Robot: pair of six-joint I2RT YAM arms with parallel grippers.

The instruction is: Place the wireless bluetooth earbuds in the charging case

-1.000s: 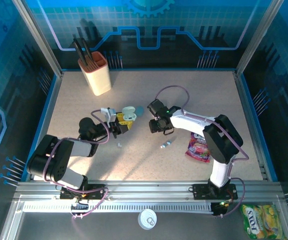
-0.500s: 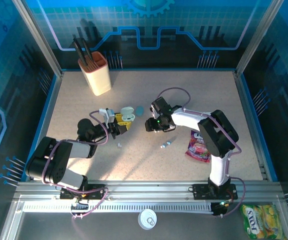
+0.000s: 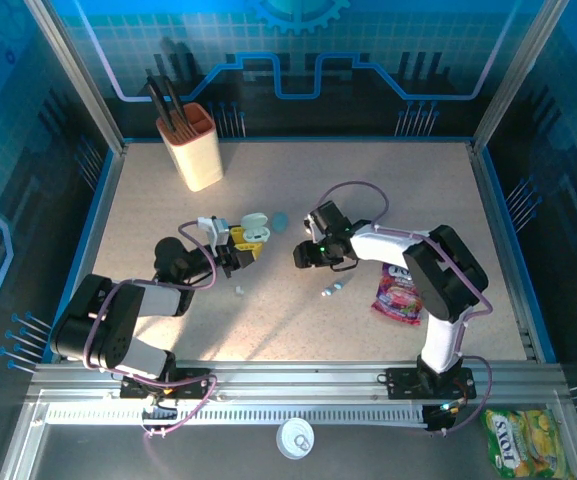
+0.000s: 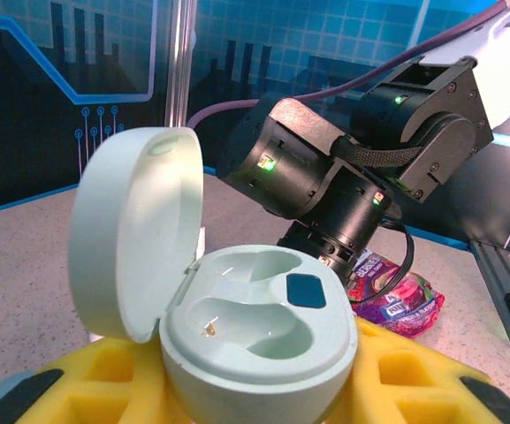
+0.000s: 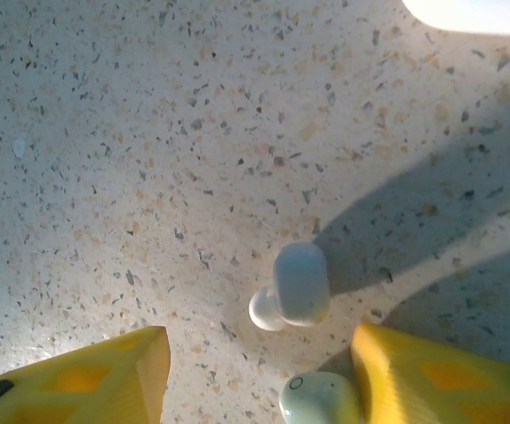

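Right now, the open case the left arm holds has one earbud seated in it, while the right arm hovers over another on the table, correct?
Not quite: both slots of the open charging case in the left gripper are empty, the left wrist view shows. The right gripper does hover over an earbud on the table.

The right arm (image 3: 388, 243) has swung its jaws left, toward the charging case (image 3: 255, 228)

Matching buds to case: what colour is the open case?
Pale mint green case, best in left wrist view.
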